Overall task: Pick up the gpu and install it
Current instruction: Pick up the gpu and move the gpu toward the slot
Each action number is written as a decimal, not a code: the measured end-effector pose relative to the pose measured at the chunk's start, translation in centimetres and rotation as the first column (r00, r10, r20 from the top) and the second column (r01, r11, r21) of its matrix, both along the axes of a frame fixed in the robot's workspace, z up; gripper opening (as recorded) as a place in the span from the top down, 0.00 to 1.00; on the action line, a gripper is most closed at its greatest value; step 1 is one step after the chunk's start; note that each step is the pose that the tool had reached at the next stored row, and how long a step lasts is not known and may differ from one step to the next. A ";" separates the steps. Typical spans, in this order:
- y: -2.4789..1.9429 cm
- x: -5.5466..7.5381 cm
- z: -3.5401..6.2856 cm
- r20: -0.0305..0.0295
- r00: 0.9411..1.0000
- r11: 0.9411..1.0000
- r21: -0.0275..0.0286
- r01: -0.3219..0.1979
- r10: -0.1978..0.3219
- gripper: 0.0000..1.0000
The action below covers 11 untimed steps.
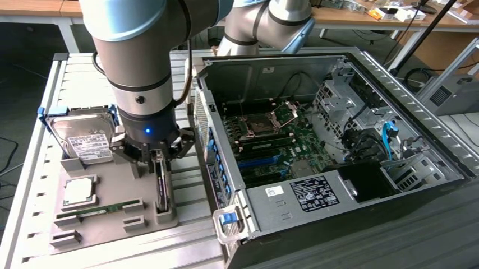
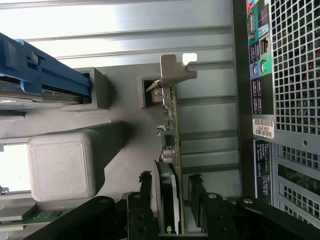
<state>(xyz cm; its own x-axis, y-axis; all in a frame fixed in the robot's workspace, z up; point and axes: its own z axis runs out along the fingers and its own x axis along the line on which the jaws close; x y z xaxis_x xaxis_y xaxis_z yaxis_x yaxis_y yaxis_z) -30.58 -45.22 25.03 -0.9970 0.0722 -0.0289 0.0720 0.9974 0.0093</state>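
The gpu [image 1: 161, 188] stands on edge in a slot of the grey holder tray [image 1: 112, 227], at the tray's side nearest the computer case. In the wrist view the gpu [image 2: 169, 125] is a thin dark card with a silvery bracket [image 2: 176, 71] at its far end. My gripper [image 1: 159, 161] hangs straight above the card. My gripper [image 2: 170, 200] straddles the card's near end. Its black fingers [image 2: 145, 192] stand on either side of the card with a small gap showing on each side, so it is open and grips nothing.
An open computer case [image 1: 419, 123] lies at the exterior view's right, with its motherboard [image 1: 277, 143] exposed. Its rear panel [image 2: 290, 75] runs close beside the gpu. On the tray sit a hard drive [image 1: 84, 139] in a blue caddy, a processor [image 1: 78, 190] and a green memory stick [image 1: 97, 210].
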 end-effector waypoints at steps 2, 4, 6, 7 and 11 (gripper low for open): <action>0.00 0.0 0.00 0.000 1.000 1.000 0.000 0.000 0.000 0.65; 0.00 0.0 0.00 0.000 1.000 1.000 0.000 0.000 0.000 0.73; 0.00 0.0 0.00 0.000 1.000 1.000 0.000 0.000 0.000 0.73; 0.00 0.0 0.00 0.000 1.000 1.000 0.000 0.000 0.000 0.73; 0.00 0.0 0.00 0.000 1.000 1.000 0.000 0.000 0.000 0.73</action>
<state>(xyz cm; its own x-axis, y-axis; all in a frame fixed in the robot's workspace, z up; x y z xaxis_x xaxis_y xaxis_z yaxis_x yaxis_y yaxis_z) -30.58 -45.22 25.03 -0.9970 0.0723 -0.0288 0.0720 0.9974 0.0093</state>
